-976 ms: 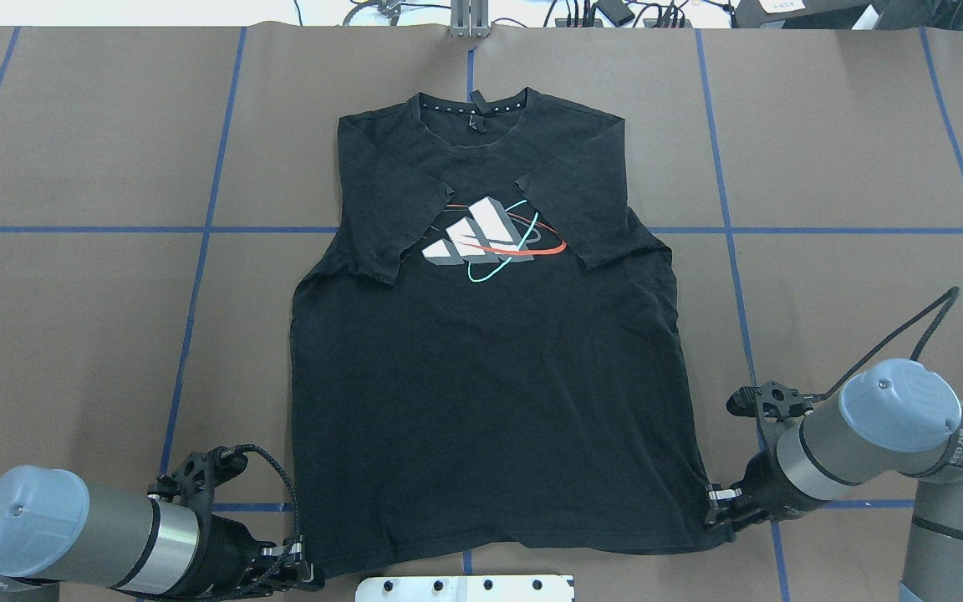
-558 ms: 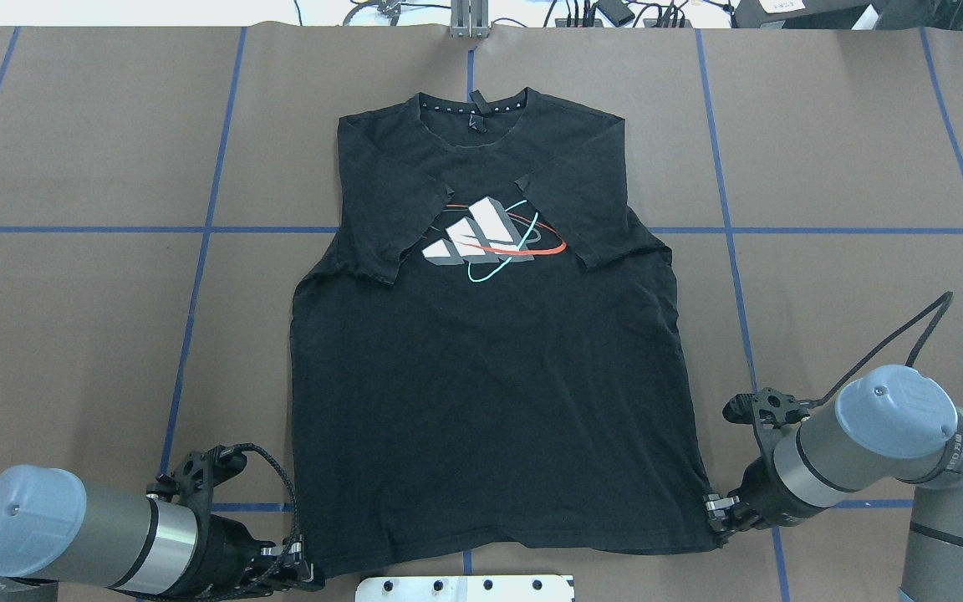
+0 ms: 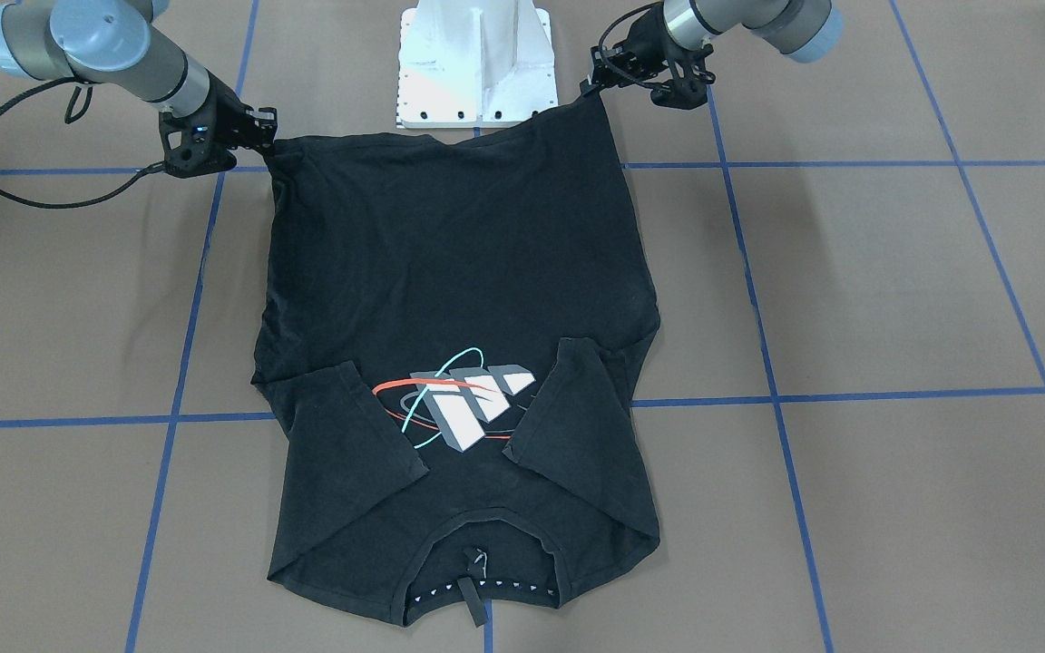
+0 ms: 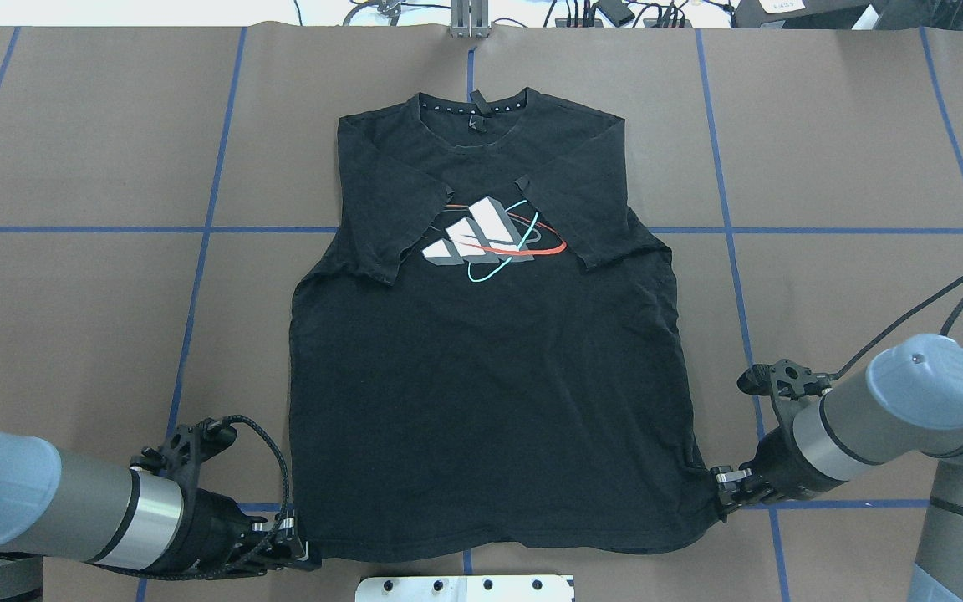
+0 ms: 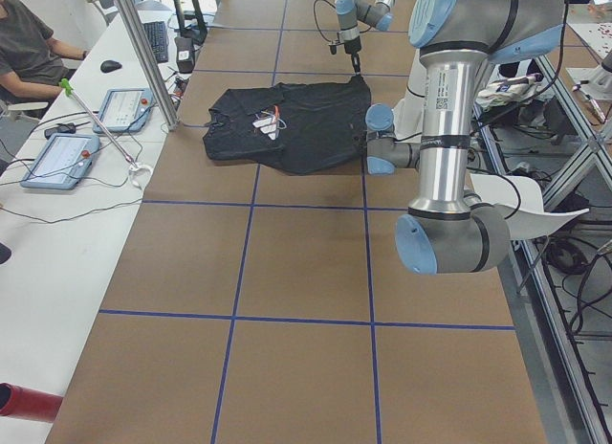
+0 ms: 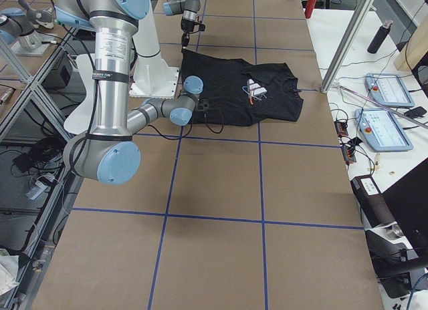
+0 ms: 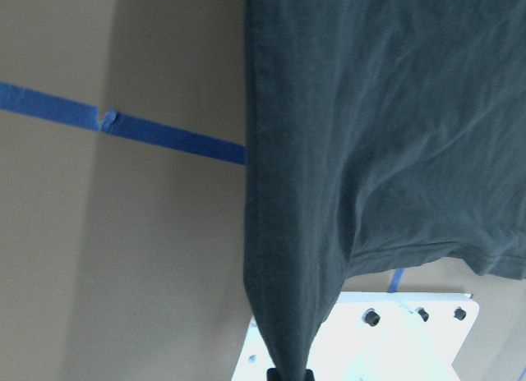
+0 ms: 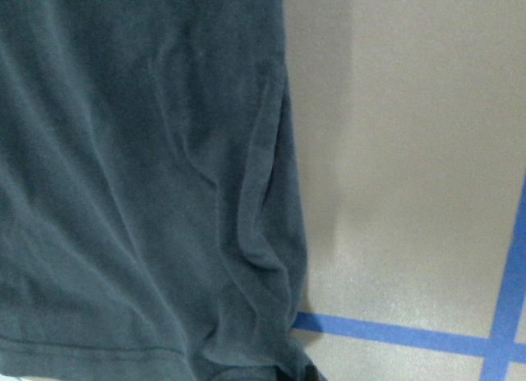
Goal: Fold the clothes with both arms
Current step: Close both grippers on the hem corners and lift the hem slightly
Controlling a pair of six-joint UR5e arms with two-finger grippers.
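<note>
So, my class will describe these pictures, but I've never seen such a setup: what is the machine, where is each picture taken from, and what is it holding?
It is a robot with two jointed arms, the left arm and the right arm, at a brown table. One camera looks over its shoulders, one faces it from across the table, two watch from the table's ends, two sit on its wrists. A black T-shirt with a printed logo lies flat. The left hand and the right hand each pinch a bottom corner of it.
</note>
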